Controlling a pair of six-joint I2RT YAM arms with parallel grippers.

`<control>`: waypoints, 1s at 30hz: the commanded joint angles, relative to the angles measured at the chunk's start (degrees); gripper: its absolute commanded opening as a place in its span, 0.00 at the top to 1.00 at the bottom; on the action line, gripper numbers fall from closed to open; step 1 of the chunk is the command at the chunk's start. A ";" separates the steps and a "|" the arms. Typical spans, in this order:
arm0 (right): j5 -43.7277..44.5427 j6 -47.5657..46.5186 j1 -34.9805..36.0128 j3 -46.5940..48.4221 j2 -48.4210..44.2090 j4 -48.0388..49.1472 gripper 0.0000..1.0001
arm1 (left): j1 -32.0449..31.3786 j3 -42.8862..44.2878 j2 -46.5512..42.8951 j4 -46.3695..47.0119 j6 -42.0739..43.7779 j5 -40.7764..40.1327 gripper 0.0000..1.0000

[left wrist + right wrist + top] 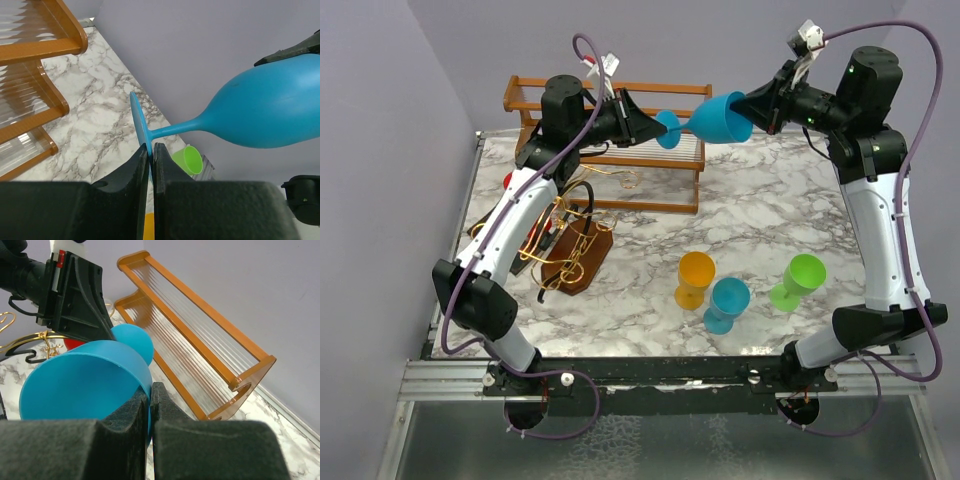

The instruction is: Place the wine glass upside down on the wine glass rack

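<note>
glass spot: the blue wine glass [715, 120] is up in the air over the back of the desk [770, 210]. It's lying sideways between the 2 arms, foot toward the left arm and mouth toward the right one.
right pincer: the right pincer [151, 390] has its jaws nearly together on the bowl wall right at the rim, 1 finger inside the mouth and 1 outside.
left pincer: the left pincer [151, 150] is almost fully closed with the edge of the foot [139, 117] slotted between the fingers. A good part of the disc is in there.
rack: the wine glass rack [575, 245], gold wire on a dark base, sits on the left of the desk under the left arm, well apart from the glass.
weight: looks light to me. It's opaque and matte, so I'd guess plastic: stiff, and not that fragile.
slip risk: the bowl [270, 110] is smooth and curved, so I'd expect it to slide. A thin foot edge could also pivot in a pinch.
where to grab: my take is the stem [175, 130] needs to stay free for the wire, so holding the foot makes sense.
not the target: the wooden slatted frame [650, 88] at the back.
</note>
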 commanded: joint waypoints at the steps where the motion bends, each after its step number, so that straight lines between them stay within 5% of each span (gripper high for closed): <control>1: -0.46 0.67 0.30 -0.66 -1.33 2.55 0.99 | -0.35 0.88 0.77 1.10 -0.37 -0.06 0.97; 6: 1.74 -0.93 0.24 -2.00 -1.79 1.95 0.95 | -0.27 1.98 0.15 0.05 2.71 -1.00 1.00; 18: 16.93 -12.32 0.25 -4.64 -5.50 -3.37 0.20 | 4.34 5.75 -5.10 -10.31 26.64 -12.98 1.00; 30: 30.62 -19.78 0.29 -5.62 -9.89 -4.13 0.14 | -0.43 15.89 -5.77 -25.30 58.53 -26.98 1.00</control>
